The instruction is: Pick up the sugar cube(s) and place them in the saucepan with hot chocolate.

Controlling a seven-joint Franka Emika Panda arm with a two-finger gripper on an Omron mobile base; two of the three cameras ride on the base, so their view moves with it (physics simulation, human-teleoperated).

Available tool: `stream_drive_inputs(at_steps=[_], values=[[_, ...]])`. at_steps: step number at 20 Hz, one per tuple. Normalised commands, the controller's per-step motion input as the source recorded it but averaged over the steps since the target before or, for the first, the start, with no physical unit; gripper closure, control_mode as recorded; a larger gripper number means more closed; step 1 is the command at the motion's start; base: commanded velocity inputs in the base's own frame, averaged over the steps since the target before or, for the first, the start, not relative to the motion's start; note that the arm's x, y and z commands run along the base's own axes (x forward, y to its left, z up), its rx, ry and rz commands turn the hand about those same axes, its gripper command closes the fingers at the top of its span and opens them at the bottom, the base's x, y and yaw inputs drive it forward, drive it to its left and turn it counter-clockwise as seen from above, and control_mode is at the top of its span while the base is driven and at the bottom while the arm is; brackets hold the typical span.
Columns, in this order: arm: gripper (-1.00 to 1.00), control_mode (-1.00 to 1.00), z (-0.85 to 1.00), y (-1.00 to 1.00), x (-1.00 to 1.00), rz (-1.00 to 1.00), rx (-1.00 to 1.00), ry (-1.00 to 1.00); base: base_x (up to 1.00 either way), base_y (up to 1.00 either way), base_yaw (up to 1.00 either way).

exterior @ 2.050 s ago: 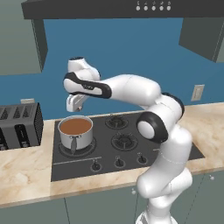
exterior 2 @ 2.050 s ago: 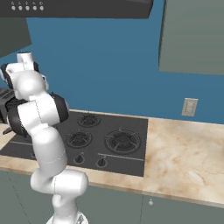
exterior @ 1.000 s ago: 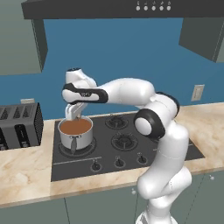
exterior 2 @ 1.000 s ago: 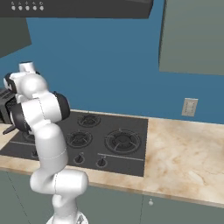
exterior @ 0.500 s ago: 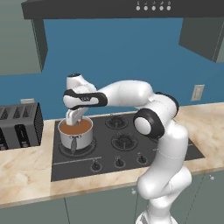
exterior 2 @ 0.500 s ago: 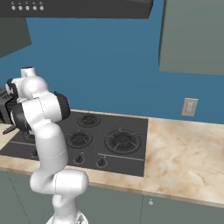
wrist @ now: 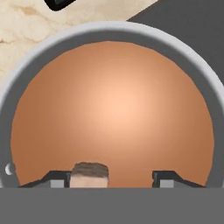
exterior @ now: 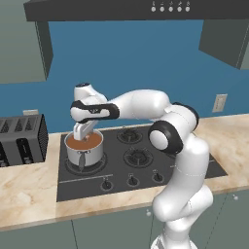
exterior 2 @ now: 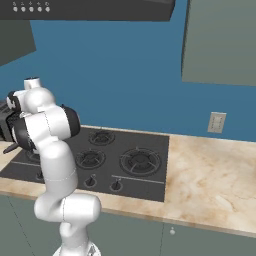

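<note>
On my left base view the black toaster (exterior: 22, 138) sits at the far left of the surface (exterior: 29, 194). Just right of it, the saucepan (exterior: 84, 148) stands on the cooktop's (exterior: 141, 160) front-left burner, brown liquid inside. My tool (exterior: 83, 137) hangs over it, jaws spread apart; a brownish lump (wrist: 89, 174) sits between the fingertips (wrist: 54, 178), touching the left one.

A black toaster (exterior: 22, 140) stands at the left edge of the frame on the marble counter (exterior: 29, 194). A black stovetop (exterior: 141, 160) fills the middle, and a wall outlet (exterior: 220, 103) sits at the right.
</note>
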Motion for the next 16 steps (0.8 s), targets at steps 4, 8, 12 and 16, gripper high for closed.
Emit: stream_drive_inputs(at_steps=[4, 8, 12, 16], values=[[-1.0, -1.0, 0.0, 0.0, 0.0, 0.0, 0.0, 0.0, 0.0, 0.0, 0.0], [-1.0, -1.0, 0.0, 0.0, 0.0, 0.0, 0.0, 0.01, 0.0, 0.0, 0.0], [-1.0, -1.0, 0.02, -0.01, -0.07, 0.0, 0.0, 0.0, 0.0, 0.0, 0.0], [-1.0, -1.0, 0.28, -0.01, -0.36, -0.01, 0.0, 0.0, 0.0, 0.0, 0.0]])
